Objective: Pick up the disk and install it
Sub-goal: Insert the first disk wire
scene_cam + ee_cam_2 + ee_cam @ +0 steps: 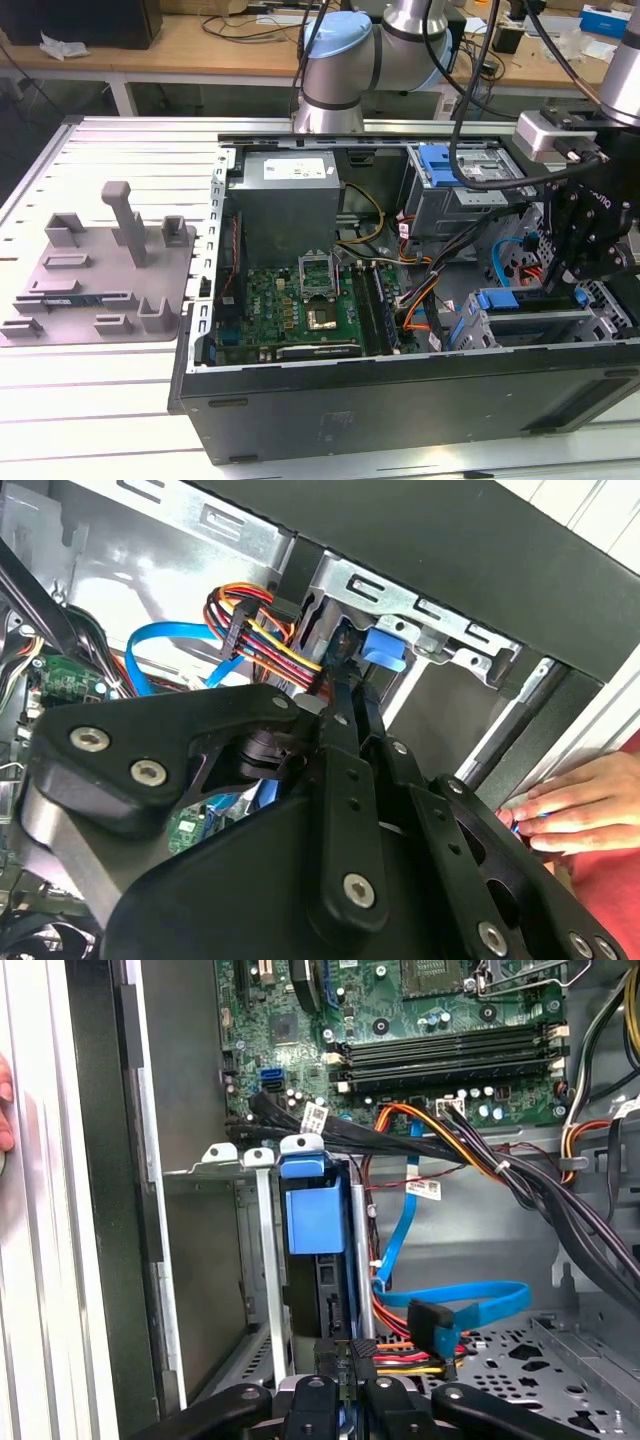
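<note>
Disk (312,1222), silver drive in blue plastic carrier, stands on edge in the metal drive cage (262,1260) at the black computer case's (400,410) corner on the exterior view's right. Going left to right in the exterior view you have: grey moulded plastic tray (100,290) with upright posts, then the green motherboard (300,310), then the black gripper (585,255) over the cage. In the first wrist view your gripper (345,1385) fingers are pinched narrow around the disk's rear edge, clamped onto it. A person's hand (575,800) rests just beside the case's outer wall in the second wrist view.
</note>
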You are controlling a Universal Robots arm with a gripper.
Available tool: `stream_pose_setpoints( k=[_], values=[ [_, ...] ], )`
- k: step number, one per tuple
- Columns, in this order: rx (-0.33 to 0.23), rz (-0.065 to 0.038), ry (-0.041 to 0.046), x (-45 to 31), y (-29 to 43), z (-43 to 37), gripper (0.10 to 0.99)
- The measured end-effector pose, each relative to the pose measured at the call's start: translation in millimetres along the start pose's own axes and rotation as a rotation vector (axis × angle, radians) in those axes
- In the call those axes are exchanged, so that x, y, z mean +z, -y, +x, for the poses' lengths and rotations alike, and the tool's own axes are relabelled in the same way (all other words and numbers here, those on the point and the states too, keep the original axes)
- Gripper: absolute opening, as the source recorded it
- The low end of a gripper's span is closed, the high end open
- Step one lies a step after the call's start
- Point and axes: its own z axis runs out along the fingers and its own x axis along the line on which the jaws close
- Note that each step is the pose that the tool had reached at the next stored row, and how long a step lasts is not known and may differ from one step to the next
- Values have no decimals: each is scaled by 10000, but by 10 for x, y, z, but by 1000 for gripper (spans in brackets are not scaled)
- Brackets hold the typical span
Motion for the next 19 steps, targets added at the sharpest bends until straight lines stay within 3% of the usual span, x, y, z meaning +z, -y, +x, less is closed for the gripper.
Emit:
stream_pose_setpoints(
  k=[4,9,12,19],
  values=[
    [3,-3,6,-7,-14,8,176],
    [1,-1,-1,-198,-7,33,424],
    [3,-1,0,-275,-2,45,424],
    [1,-1,0,-282,2,45,424]
  ],
)
